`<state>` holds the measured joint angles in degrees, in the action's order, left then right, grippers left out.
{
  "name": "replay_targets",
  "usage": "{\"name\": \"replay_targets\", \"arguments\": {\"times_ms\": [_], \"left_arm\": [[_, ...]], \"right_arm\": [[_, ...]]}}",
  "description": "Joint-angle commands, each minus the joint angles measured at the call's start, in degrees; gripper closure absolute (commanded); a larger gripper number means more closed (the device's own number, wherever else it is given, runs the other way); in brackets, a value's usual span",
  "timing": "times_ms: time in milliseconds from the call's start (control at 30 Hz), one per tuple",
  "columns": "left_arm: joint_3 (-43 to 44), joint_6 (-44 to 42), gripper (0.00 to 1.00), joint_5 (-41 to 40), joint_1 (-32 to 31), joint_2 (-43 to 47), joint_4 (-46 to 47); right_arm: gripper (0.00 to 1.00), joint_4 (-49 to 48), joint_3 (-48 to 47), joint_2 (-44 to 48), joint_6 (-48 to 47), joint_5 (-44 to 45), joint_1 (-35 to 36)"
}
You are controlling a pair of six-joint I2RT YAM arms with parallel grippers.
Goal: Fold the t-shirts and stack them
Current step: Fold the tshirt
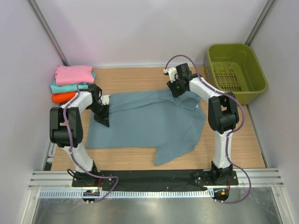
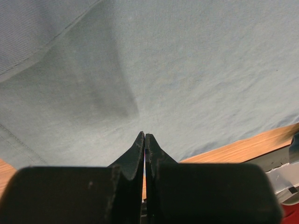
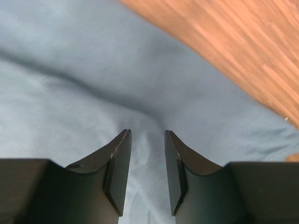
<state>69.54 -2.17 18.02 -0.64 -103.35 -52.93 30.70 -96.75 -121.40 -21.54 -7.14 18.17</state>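
The slate blue-grey t-shirt (image 1: pixel 145 122) lies spread and rumpled across the middle of the table, with a small white neck label (image 1: pixel 200 106) near its right side. My left gripper (image 1: pixel 103 121) is over the shirt's left edge. In the left wrist view it (image 2: pixel 145 136) is shut, with nothing seen between the jaws and the cloth (image 2: pixel 177 70) just beyond. My right gripper (image 1: pixel 176 92) is at the shirt's far right corner. In the right wrist view it (image 3: pixel 147 134) is open, with a ridge of cloth (image 3: pixel 149 186) between the fingers. Folded pink (image 1: pixel 74 73), teal (image 1: pixel 63 87) and orange (image 1: pixel 63 97) t-shirts are stacked at the far left.
The olive-green plastic basket (image 1: pixel 252 81) stands at the far right corner. Bare wooden table (image 1: pixel 238 149) shows right of the shirt and along its near edge. Grey walls close in the sides and back.
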Motion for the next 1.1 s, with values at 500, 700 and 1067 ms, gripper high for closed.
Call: {"name": "replay_targets", "arguments": {"times_ms": [500,700,1067], "left_arm": [[2.0,0.0,0.96,0.4,-0.1,0.7,-0.9],[1.2,0.0,0.95,0.1,-0.1,1.3,-0.4],[1.0,0.0,0.95,-0.1,0.0,1.5,-0.1]], "right_arm": [[0.59,-2.2,14.5,12.4,0.0,-0.5,3.7],[0.59,-3.4,12.6,9.7,-0.7,0.6,3.7],[0.60,-4.6,10.3,6.0,-1.4,2.9,3.4]]}}
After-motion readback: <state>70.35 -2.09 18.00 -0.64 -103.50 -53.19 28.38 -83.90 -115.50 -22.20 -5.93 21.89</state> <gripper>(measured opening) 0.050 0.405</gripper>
